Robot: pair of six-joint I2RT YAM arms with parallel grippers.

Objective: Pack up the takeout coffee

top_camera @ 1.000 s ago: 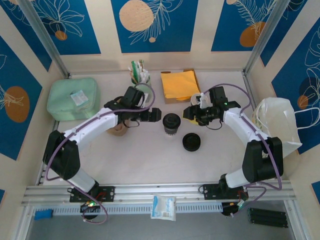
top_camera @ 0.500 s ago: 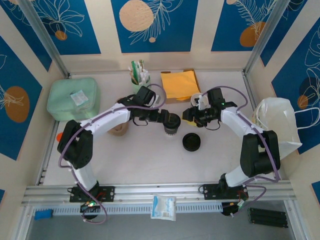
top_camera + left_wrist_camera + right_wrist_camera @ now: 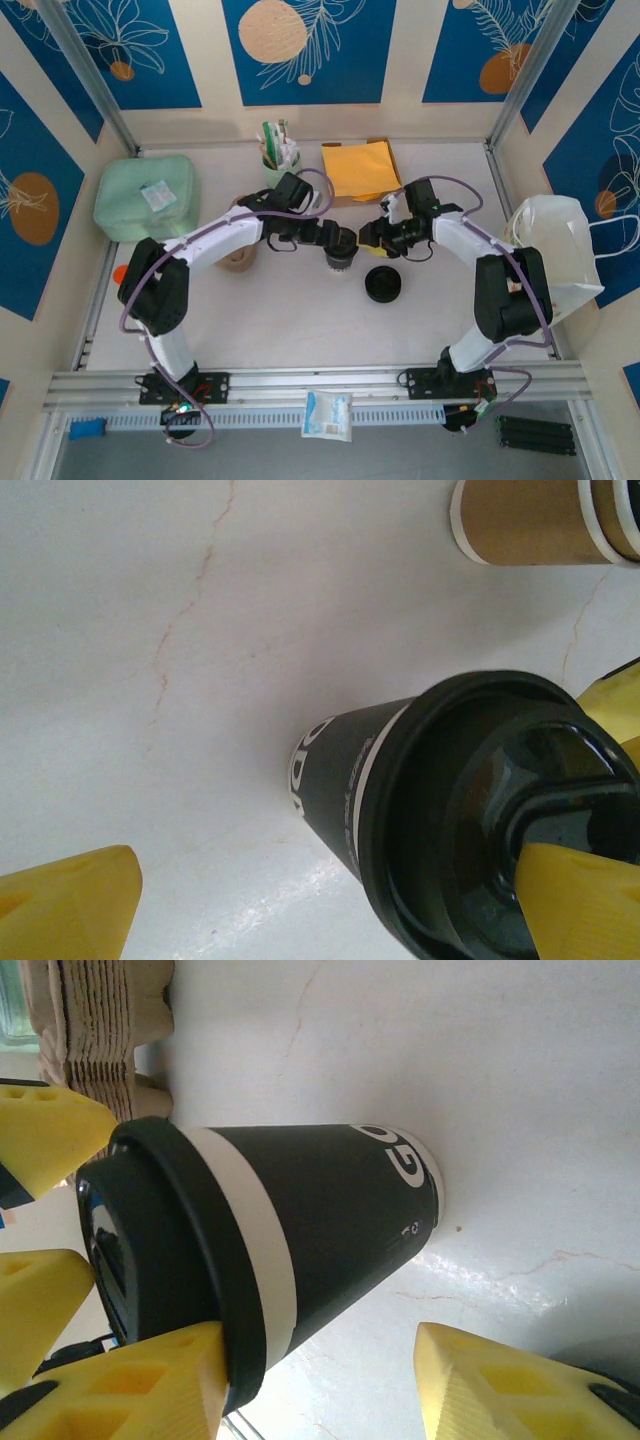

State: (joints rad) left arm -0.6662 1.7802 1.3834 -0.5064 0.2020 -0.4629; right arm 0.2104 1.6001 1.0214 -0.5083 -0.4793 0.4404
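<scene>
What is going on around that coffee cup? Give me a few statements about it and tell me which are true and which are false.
1. The dark coffee cup has a black lid on it. True.
2. The left hand is clamped shut. False: its yellow fingers stand wide apart.
3. A second black lid lies loose on the table. True.
4. The cup already sits in the white bag. False: it stands on the table, well away from the bag.
5. The right hand is squeezing the cup from both sides. False: a gap shows between one of its fingers and the cup.
</scene>
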